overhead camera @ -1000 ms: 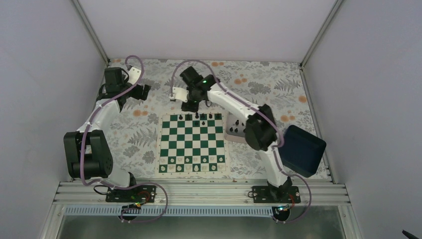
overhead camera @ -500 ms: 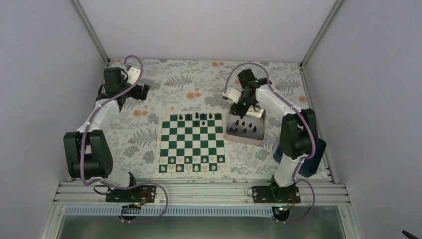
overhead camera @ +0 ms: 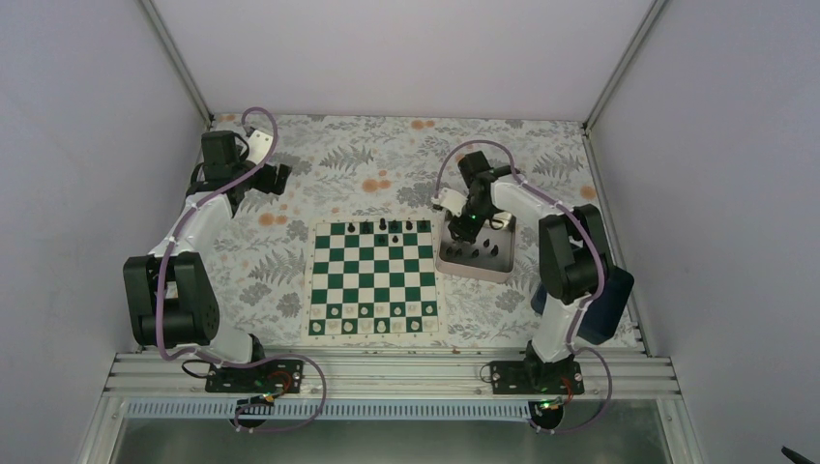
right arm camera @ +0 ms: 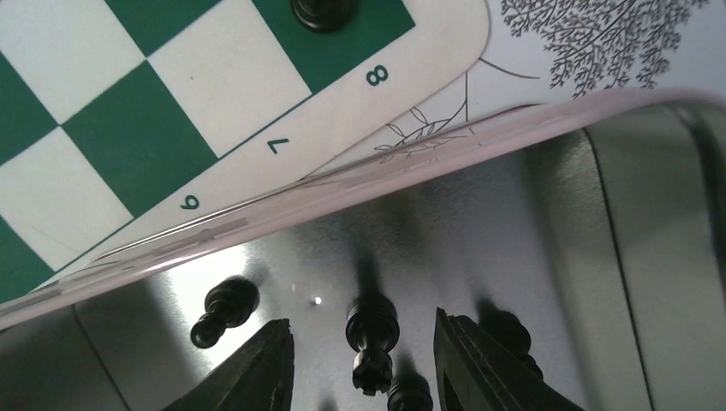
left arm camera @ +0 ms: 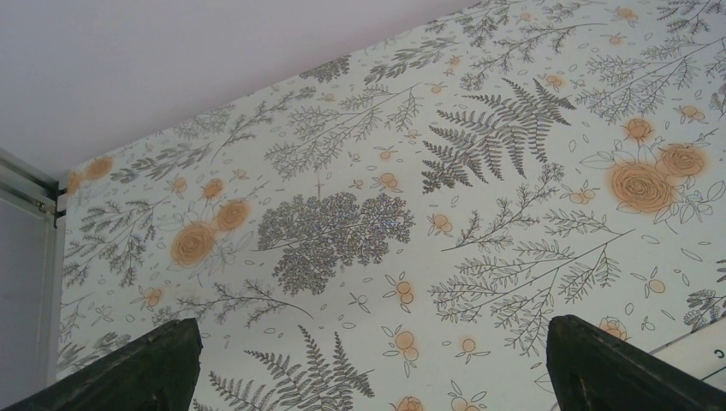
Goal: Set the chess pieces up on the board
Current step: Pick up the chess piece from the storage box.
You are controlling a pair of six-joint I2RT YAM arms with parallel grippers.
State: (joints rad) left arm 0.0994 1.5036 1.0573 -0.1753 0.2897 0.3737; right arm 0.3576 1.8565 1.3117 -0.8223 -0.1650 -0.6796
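The board (overhead camera: 372,280) lies in the middle of the table, with several black chess pieces (overhead camera: 383,226) on its far row. More black pieces stand in the silvery tray (overhead camera: 488,269) to its right. My right gripper (overhead camera: 460,228) hangs low over the tray's left part. In the right wrist view it (right arm camera: 364,347) is open, its fingers (right arm camera: 261,368) on either side of one upright black piece (right arm camera: 371,330) without touching it. Another black piece (right arm camera: 224,308) stands left of it. The board's corner (right arm camera: 257,86) shows above. My left gripper (overhead camera: 278,179) (left arm camera: 368,364) is open and empty over the cloth, far left.
Small white pieces (overhead camera: 372,325) fill the board's near rows. A dark blue box (overhead camera: 592,300) sits by the right arm's base side. The tray's pink rim (right arm camera: 342,184) runs close to the board's edge. Floral cloth (left arm camera: 385,214) covers the table.
My right arm has swung from the board's far row rightward over the tray and come down around a black piece there. The left arm has not moved.
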